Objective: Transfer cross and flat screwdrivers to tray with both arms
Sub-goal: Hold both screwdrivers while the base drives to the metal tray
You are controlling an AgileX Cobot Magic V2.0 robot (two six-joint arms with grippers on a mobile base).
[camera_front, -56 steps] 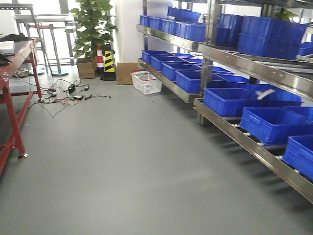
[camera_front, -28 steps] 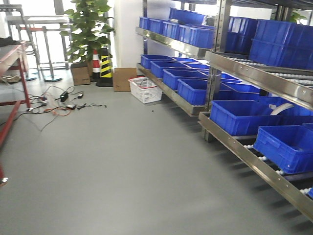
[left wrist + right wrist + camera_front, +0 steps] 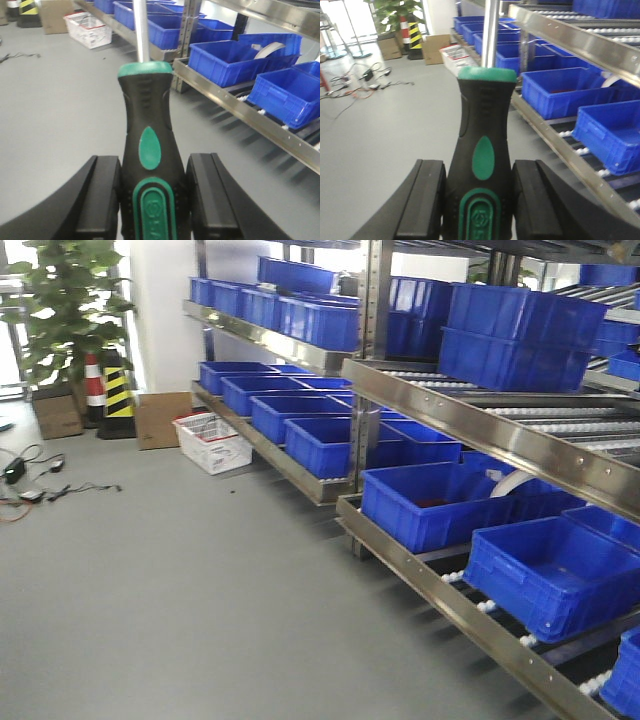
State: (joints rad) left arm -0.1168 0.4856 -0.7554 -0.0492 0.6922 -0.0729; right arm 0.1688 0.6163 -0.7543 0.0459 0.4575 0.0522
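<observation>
Two rubbery black-and-green handles pinched, left gripper (image 3: 153, 195) on one screwdriver (image 3: 147, 115); right gripper (image 3: 479, 200) on other screwdriver (image 3: 485, 115)

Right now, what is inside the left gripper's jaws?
The left gripper holds a screwdriver by its black-and-green handle. Its grey shaft leaves the frame, so the tip, cross or flat, is unseen.

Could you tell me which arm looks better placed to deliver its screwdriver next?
Neither stands out: the left gripper clamps the left screwdriver and the right gripper the right screwdriver alike by the handle, shafts pointing away, and the tray shows in no view.
</observation>
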